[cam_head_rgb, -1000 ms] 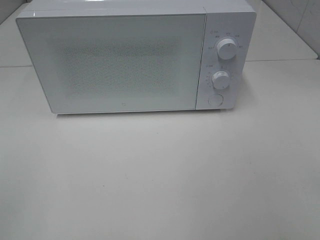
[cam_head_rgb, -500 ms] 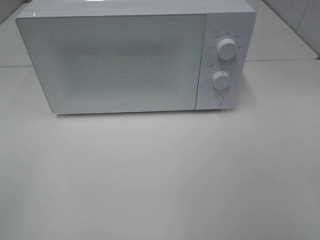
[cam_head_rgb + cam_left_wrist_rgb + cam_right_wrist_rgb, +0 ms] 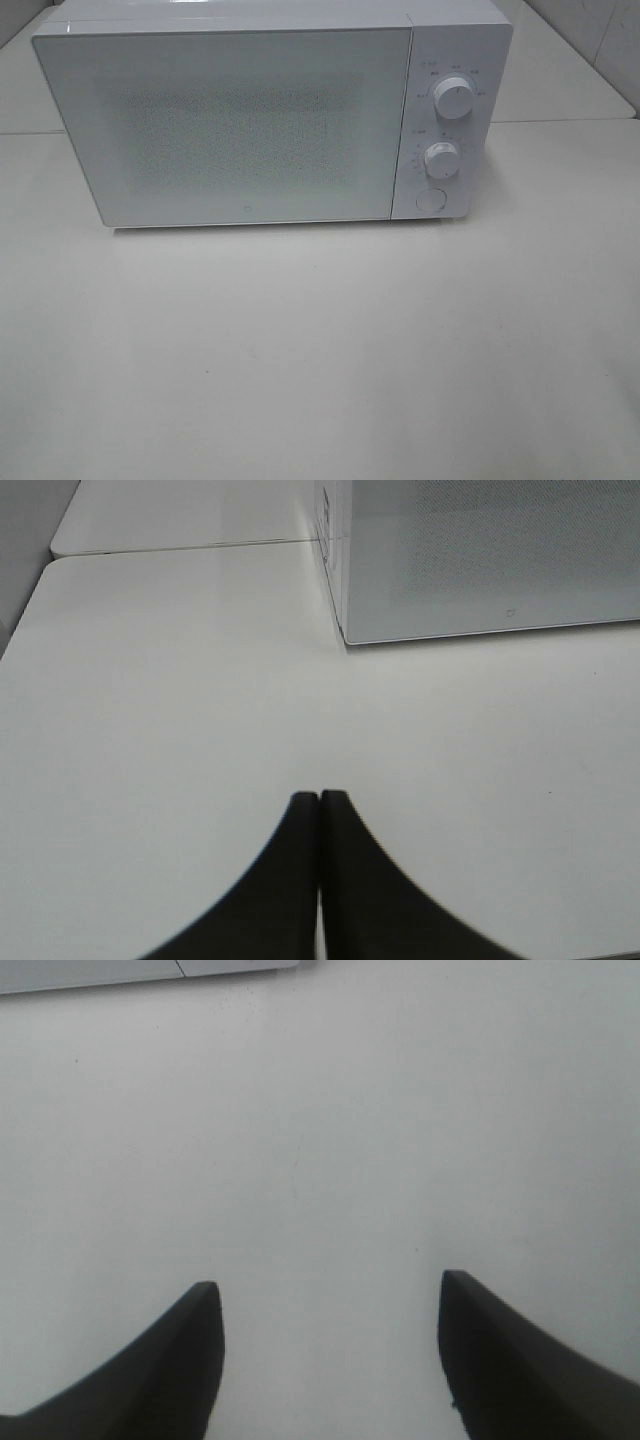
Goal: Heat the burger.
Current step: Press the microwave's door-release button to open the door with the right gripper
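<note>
The burger is out of view in every frame. A white microwave (image 3: 270,115) stands at the back of the table with its door shut; two round dials (image 3: 453,98) and a round button (image 3: 431,200) sit on its right panel. Neither arm shows in the exterior high view. In the left wrist view my left gripper (image 3: 319,798) hovers over bare table with its black fingers pressed together, the microwave's corner (image 3: 480,560) ahead of it. My right gripper (image 3: 330,1295) stands open over bare table, nothing between its fingers, with the microwave's bottom edge (image 3: 150,970) far ahead.
A white tabletop (image 3: 320,350) stretches in front of the microwave. A seam (image 3: 560,121) divides it from a second table behind. Tiled wall (image 3: 610,40) rises at the back right.
</note>
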